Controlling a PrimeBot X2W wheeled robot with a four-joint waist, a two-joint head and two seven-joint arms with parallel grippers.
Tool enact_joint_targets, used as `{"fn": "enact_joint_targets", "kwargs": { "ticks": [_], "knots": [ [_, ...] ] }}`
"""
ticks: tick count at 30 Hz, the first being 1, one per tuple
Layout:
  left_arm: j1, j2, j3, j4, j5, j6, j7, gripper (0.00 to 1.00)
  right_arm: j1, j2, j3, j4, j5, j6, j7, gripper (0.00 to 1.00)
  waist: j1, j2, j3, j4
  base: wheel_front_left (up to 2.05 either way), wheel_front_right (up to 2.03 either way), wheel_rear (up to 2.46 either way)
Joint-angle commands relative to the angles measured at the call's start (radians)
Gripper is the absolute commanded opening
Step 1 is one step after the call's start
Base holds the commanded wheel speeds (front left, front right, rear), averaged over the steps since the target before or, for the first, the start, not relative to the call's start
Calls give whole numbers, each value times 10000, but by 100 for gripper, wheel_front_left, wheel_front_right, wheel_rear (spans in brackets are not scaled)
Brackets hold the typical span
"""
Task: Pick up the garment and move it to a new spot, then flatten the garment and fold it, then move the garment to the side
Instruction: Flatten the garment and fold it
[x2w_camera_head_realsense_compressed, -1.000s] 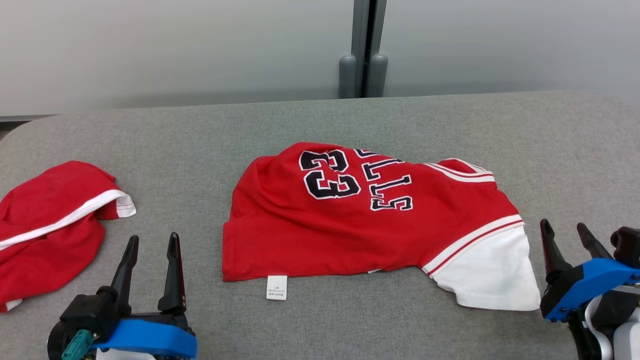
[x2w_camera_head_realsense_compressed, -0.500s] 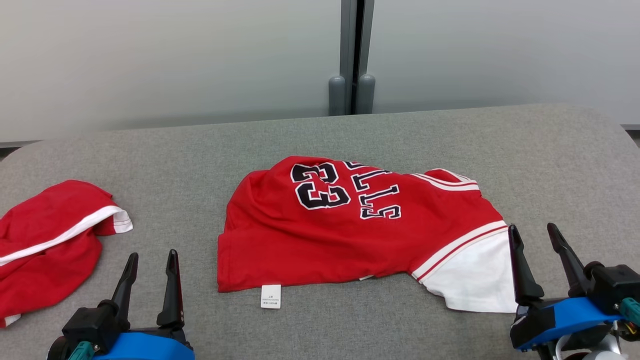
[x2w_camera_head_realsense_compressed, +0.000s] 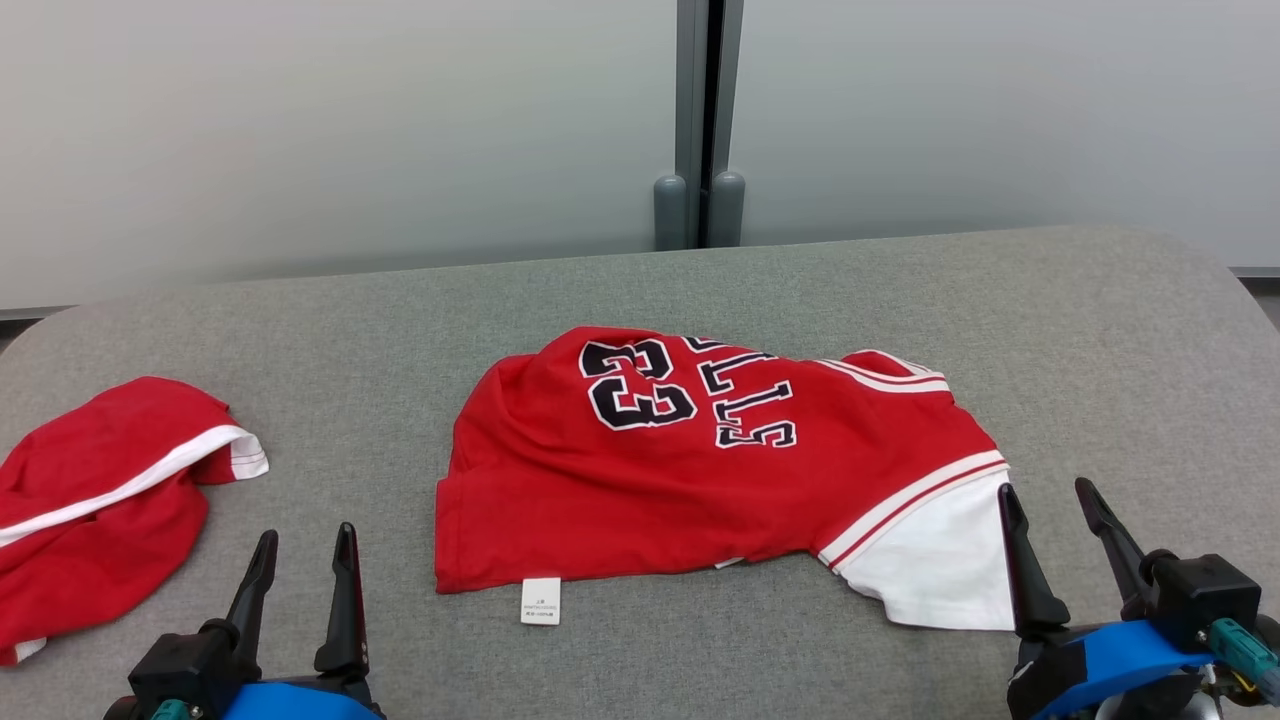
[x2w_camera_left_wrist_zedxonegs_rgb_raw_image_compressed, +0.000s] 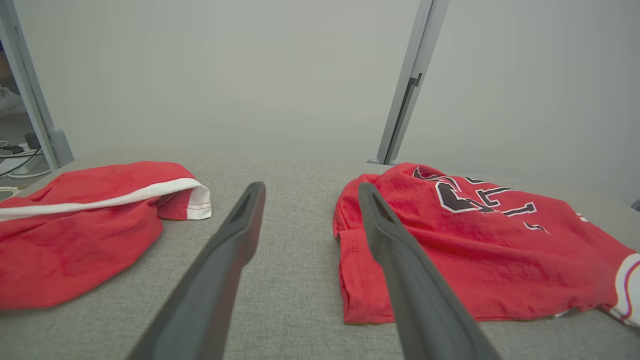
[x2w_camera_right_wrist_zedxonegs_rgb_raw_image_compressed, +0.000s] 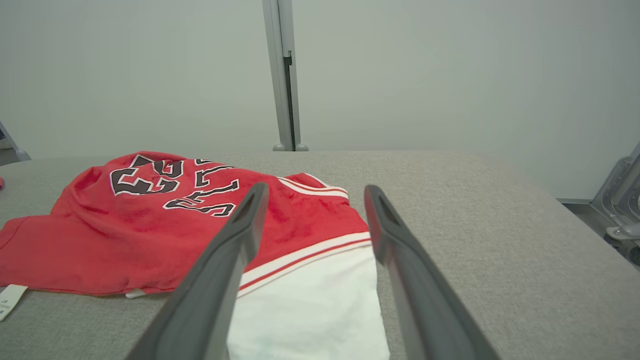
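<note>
Head view: right pincer (x2w_camera_head_realsense_compressed: 1044, 489) nearer garment (x2w_camera_head_realsense_compressed: 690, 490).

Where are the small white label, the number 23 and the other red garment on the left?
white label (x2w_camera_head_realsense_compressed: 540, 601): head view, centre of the label.
number 23 (x2w_camera_head_realsense_compressed: 637, 398): head view, middle of the black printed digits.
other red garment (x2w_camera_head_realsense_compressed: 100, 550): head view, red cloth below its white stripe.
</note>
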Motion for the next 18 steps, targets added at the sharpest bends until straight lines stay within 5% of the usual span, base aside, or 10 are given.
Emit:
{"fn": "enact_joint_targets", "kwargs": {
  "ticks": [1, 18],
  "knots": [
    [61, 10, -14, -7, 16, 32, -11, 100, 131, -23, -27, 86, -79, 3, -113, 100, 1, 0, 11, 12, 0, 0, 0],
    [21, -119, -34, 52, 123, 10, -86, 100, -55, -24, -92, 285, -1, 5, -67, 100, 1, 0, 96, 53, 0, 0, 0]
  ]
}}
